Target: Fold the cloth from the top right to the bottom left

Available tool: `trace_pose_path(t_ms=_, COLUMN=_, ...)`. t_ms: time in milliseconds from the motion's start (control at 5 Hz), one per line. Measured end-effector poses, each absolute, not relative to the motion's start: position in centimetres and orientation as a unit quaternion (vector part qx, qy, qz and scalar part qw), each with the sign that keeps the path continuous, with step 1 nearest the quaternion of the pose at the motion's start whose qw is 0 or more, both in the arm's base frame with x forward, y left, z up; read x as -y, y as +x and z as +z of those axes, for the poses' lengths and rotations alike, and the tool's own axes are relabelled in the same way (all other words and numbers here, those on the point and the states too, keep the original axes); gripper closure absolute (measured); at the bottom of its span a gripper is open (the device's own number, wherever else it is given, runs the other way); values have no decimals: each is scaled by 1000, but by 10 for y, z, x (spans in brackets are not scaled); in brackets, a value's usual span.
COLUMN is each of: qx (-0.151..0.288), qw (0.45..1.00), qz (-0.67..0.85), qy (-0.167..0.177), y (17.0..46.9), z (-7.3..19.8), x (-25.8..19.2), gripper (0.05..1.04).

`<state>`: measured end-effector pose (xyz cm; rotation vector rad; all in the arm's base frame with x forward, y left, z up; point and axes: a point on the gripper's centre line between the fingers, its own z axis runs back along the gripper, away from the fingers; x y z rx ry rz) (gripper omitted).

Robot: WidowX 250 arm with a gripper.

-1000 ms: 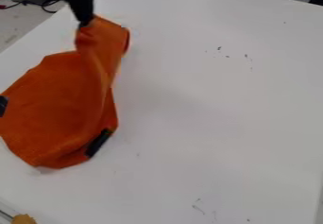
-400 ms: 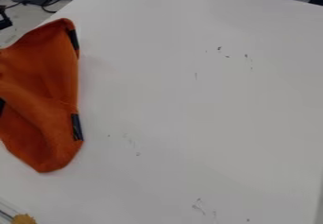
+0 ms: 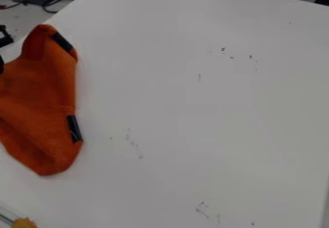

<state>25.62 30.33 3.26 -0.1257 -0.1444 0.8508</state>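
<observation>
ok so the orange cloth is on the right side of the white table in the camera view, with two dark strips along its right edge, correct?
Wrong side: the camera view shows the orange cloth at the left of the white table. Two dark strips along its right edge is correct.

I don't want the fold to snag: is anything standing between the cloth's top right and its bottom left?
Nothing visible stands in the way, though the orange cloth runs out of view at the left. The yellowish object near the bottom-left corner sits below the cloth, apart from it.
</observation>
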Motion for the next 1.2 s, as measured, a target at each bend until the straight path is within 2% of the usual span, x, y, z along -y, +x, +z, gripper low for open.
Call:
trace_pose_path(t_ms=200, qx=65, qw=917, qz=392, qy=-44, y=257, z=29, x=-300, gripper=548)
trace_pose_path(t_ms=400, qx=90, qw=935, qz=344, qy=8, y=267, z=47, x=-289, gripper=251)
trace_pose_path(t_ms=600, qx=122, qw=941, qz=313, qy=46, y=269, z=71, x=-285, gripper=75)
trace_pose_path(t_ms=800, qx=141, qw=949, qz=278, qy=51, y=272, z=77, x=-277, gripper=77)
trace_pose_path(t_ms=1200, qx=137, qw=963, qz=229, qy=48, y=277, z=77, x=-270, gripper=83)
